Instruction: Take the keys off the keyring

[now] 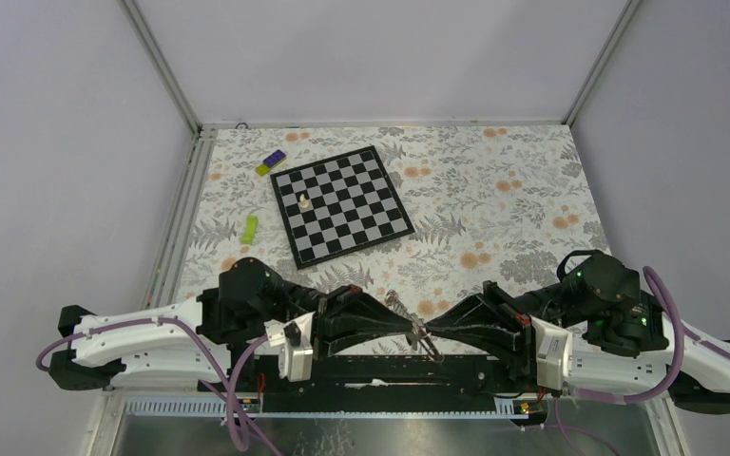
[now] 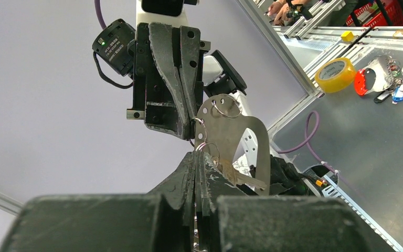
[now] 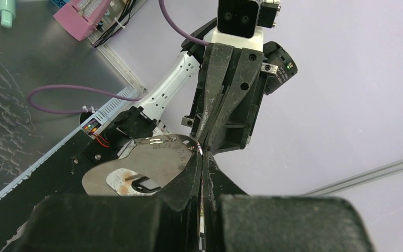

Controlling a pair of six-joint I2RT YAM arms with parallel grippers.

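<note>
The step in hand looked like the fiddly one: both sets of tips nose to nose over the near edge of the table [image 1: 494,190], trying to work a key off the coil. My take on doing it well: one side just holds the wire steady. The other makes small twists to open the coil end and walk the key round. No big pulls, because the whole bunch hung in the air and a slip would probably drop it.

On the left, the left gripper [image 2: 197,157] was clenched flat, no gap between the fingers, with the keyring [image 2: 203,137] pinched right at its tips. Just right of that hung a silvery key [image 2: 244,180], lying against a flat metal plate [image 2: 241,142] that shares the rings. So as far as I could see nothing was off the ring yet, and it was held up between the two grippers rather than lying on the table. The right gripper [image 2: 184,118] was squeezed tight too, nipping the same run of wire from the other side, just above the left's tips in the left wrist view.
</note>
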